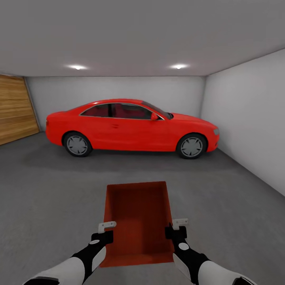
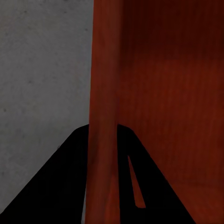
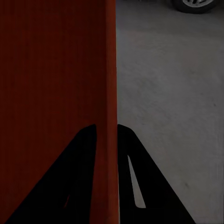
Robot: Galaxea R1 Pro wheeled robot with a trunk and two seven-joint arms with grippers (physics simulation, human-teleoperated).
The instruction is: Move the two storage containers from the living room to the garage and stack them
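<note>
Orange-red storage container [image 1: 136, 221] held out in front of the trunk above the grey concrete floor [image 1: 47, 198] of the garage, open top up. Left gripper [image 1: 106, 230] clamped over the container's left wall [image 2: 103, 140], one finger inside, one outside. Right gripper [image 1: 176, 227] clamped likewise on the right wall [image 3: 110, 116]. Beyond, red coupe [image 1: 130, 127] parked side-on against the white back wall [image 1: 118, 89]; wooden garage door [image 1: 15, 107] at far left.

One orange-red storage container [image 1: 136, 219] is held up over the grey garage floor [image 1: 51, 198]. It is a box with an open top and thin ribbed walls. It is empty inside, and its long side points ahead.
</note>
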